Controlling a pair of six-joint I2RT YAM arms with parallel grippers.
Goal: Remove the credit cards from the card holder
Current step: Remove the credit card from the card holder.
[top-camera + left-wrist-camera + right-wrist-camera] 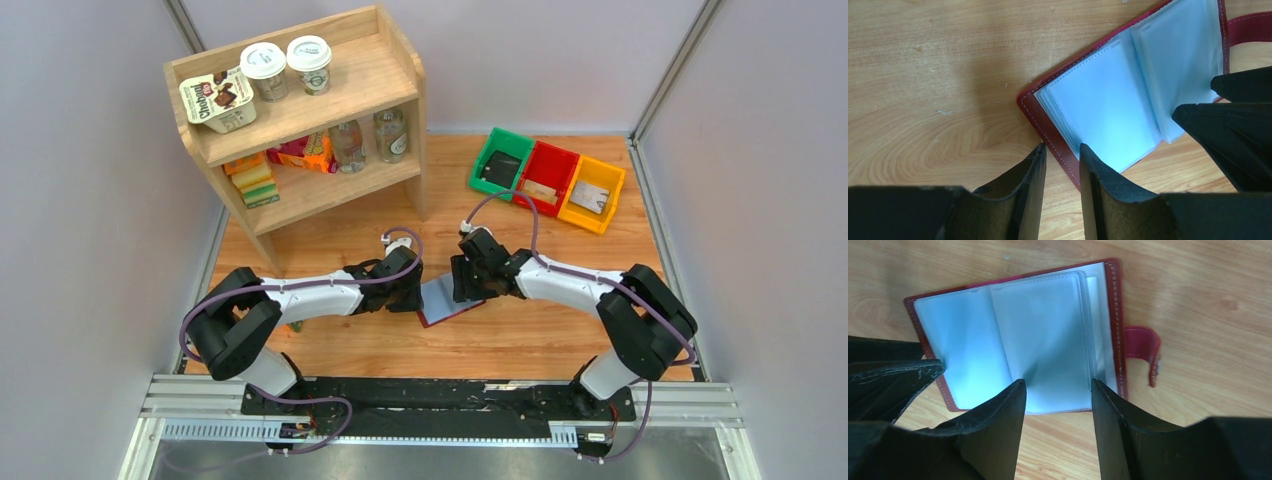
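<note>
The maroon card holder (446,301) lies open on the wooden table between both grippers, its pale grey clear sleeves facing up. No card shows inside the sleeves (1043,335). Its snap tab (1143,352) sticks out on the right side. My left gripper (1061,147) is narrowly open, its fingertips straddling the holder's stitched maroon edge (1048,132). My right gripper (1058,382) is open, its fingertips at the near edge of the top sleeve page. A black card (501,168) lies in the green bin and a greyish card (590,198) in the yellow bin.
A wooden shelf (300,120) with cups, bottles and boxes stands at the back left. Green (482,165), red (560,160) and yellow (612,178) bins sit in a row at the back right. Grey walls close in the table on both sides.
</note>
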